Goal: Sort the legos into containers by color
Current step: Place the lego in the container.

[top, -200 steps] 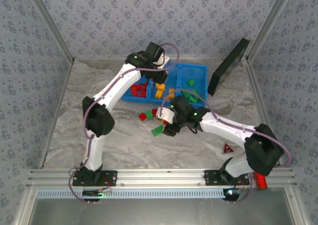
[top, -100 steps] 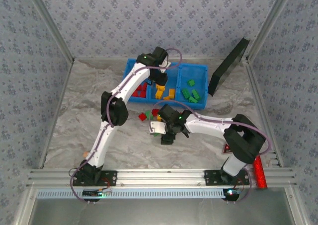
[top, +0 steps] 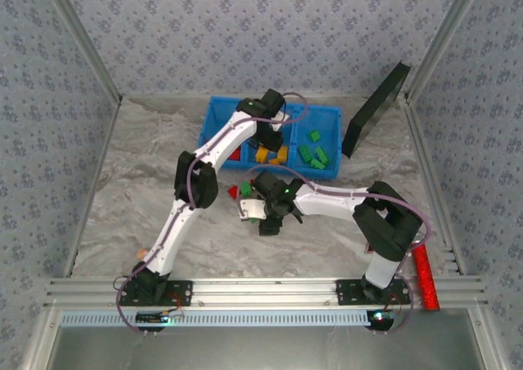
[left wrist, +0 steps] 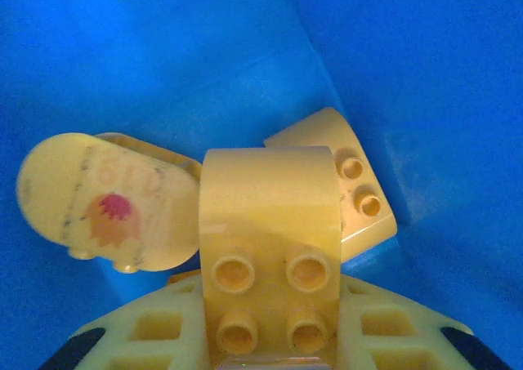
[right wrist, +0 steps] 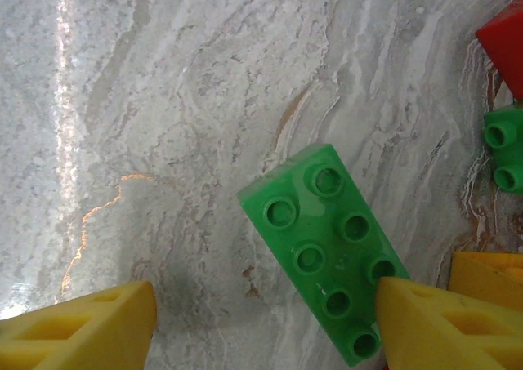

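Observation:
My left gripper (top: pixel 270 130) reaches down into the middle compartment of the blue bin (top: pixel 214 113). In the left wrist view it (left wrist: pixel 270 325) is shut on a yellow four-stud brick (left wrist: pixel 270 223), just above two other yellow bricks, one rounded (left wrist: pixel 98 198) and one in the corner (left wrist: pixel 359 182). My right gripper (top: pixel 260 213) hovers low over the table in front of the bin. Its jaws (right wrist: pixel 261 313) stand open around a green eight-stud brick (right wrist: pixel 327 239) lying flat, with the right finger (right wrist: pixel 441 329) over the brick's near corner. The bin holds red (top: pixel 234 152), yellow (top: pixel 271 153) and green (top: pixel 312 154) bricks in separate compartments.
Loose bricks lie close to the green one: a red one (right wrist: pixel 505 43), a small green one (right wrist: pixel 507 153) and a yellow one (right wrist: pixel 490 276). A black panel (top: pixel 376 109) leans at the back right. A red cylinder (top: pixel 423 276) lies at the near right edge.
The left arm has swung right and lowered its yellow brick into the middle compartment. The right arm has shifted left over the loose green brick. Neither gripper changed its opening.

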Motion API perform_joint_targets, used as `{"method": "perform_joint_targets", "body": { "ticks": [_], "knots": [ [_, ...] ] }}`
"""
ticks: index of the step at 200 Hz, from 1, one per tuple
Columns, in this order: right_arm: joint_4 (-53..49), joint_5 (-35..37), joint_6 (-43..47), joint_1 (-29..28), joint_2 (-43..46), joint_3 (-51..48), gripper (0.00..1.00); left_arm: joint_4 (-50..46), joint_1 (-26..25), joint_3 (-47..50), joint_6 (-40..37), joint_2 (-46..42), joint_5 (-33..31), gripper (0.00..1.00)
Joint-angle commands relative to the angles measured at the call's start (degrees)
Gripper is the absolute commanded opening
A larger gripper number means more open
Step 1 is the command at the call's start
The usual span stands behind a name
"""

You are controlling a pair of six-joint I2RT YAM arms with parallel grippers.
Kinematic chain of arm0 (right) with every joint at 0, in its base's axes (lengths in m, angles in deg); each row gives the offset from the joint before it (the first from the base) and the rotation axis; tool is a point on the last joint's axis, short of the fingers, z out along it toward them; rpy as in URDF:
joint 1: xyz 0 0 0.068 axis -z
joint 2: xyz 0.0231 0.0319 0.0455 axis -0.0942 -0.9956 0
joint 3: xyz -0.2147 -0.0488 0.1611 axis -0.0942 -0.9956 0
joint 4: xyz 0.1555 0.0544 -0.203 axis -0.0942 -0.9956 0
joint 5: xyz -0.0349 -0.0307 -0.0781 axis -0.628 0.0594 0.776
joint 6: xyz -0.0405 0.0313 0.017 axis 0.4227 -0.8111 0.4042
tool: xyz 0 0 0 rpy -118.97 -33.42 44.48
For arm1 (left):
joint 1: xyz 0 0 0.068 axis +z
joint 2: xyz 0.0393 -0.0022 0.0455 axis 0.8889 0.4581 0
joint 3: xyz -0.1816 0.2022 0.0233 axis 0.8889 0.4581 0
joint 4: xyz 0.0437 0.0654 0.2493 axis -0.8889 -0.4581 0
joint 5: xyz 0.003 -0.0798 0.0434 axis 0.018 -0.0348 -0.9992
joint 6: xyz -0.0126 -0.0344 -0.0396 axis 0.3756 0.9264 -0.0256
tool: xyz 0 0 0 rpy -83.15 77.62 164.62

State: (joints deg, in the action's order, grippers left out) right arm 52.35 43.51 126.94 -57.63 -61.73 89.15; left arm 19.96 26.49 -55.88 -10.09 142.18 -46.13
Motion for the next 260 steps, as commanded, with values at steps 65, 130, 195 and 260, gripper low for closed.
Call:
{"method": "perform_joint_targets", "body": {
  "ticks": [65,130,195,260],
  "knots": [
    [-2.08,1.27,2.90,-1.47,2.10,2.04,0.71,2.08,-0.79,0.69,1.85,0.62,2.68,0.50],
    [-1.39,1.78,4.73,-1.77,0.38,3.60,0.70,4.36,-1.59,2.14,1.46,-4.60,4.64,0.60],
    [-2.34,0.57,5.31,-1.11,-5.54,6.36,0.71,8.48,-1.37,8.34,1.30,-13.92,7.58,0.61],
    [-4.05,-1.10,4.26,-0.55,-9.08,7.94,0.59,11.76,-0.75,18.94,1.24,-23.62,7.14,0.61]
  ]
}}
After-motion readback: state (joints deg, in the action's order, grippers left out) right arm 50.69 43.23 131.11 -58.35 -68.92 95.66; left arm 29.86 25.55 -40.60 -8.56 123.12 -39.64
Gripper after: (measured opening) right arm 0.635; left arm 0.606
